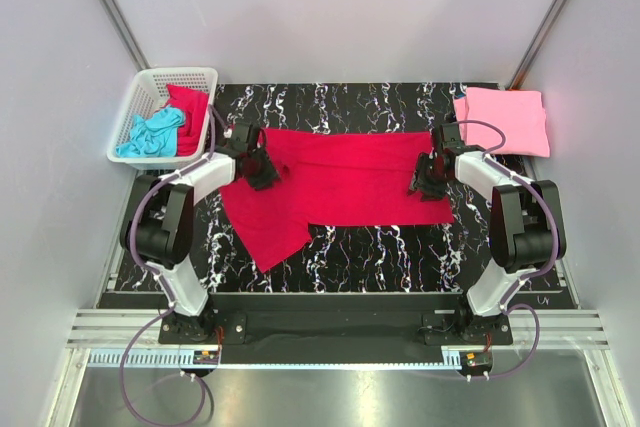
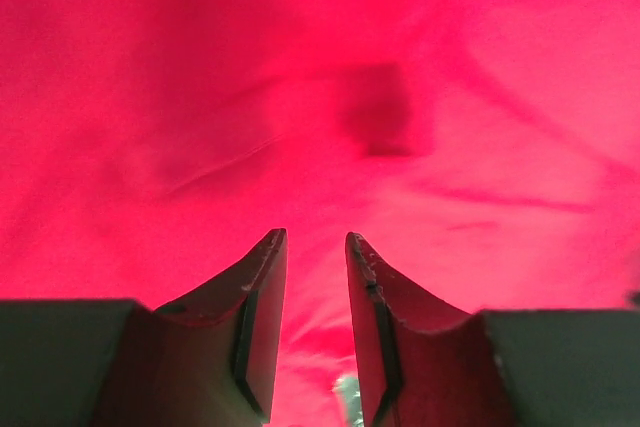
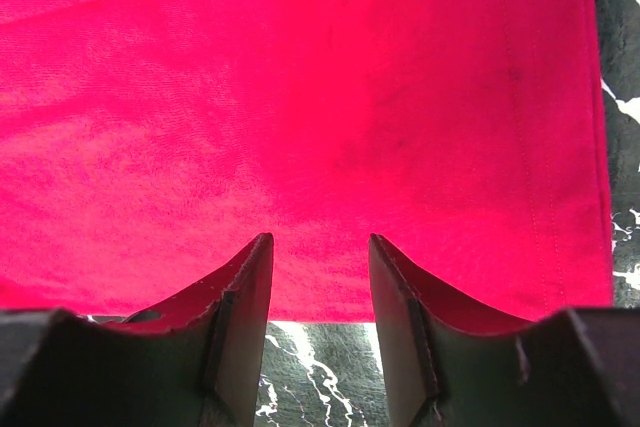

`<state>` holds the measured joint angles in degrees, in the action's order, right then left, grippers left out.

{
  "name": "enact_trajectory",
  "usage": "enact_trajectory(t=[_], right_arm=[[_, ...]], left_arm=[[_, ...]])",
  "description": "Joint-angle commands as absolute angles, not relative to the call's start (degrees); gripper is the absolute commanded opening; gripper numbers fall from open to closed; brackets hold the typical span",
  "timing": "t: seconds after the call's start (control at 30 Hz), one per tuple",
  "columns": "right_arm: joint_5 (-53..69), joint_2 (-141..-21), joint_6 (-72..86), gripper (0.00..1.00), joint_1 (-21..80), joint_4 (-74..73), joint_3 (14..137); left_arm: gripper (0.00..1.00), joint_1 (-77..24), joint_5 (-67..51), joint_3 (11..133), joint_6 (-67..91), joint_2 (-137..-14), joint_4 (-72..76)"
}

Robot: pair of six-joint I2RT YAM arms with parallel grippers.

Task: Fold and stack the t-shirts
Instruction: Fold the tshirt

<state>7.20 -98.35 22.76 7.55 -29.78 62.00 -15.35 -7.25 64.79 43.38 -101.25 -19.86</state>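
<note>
1. As it lies now, the crimson shirt (image 1: 340, 182) is spread flat across the middle of the desk (image 1: 380, 247), with one flap reaching toward the near left.
2. Left gripper (image 1: 262, 172) sits over the shirt's left end, jaws narrowly apart, no cloth pinched.
3. Right gripper (image 1: 430, 179) sits at the shirt's right edge, jaws moderately apart, holding nothing.
4. Pink shirt (image 1: 502, 119) lies folded at the far right corner, well apart from the crimson one.
5. Basket (image 1: 150, 77) at the far left corner holds a crumpled turquoise shirt (image 1: 150, 134) and a red shirt (image 1: 190, 107).
</note>
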Motion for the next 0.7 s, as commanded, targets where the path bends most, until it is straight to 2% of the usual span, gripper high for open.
enact_trajectory(t=[0.0,0.2,0.67], right_arm=[[7.91,-97.56,23.03,0.5,8.0,-28.92,62.58],[7.91,-97.82,23.2,0.5,8.26,-28.92,62.4],[8.09,-98.17,22.85,0.49,8.35,-28.92,61.96]], left_arm=[[0.35,-15.82,0.69,61.1,44.12,-96.25,-21.0],[0.33,-15.82,7.29,57.04,47.37,-93.08,-19.43],[0.32,-15.82,12.3,64.15,48.69,-99.75,-19.86]])
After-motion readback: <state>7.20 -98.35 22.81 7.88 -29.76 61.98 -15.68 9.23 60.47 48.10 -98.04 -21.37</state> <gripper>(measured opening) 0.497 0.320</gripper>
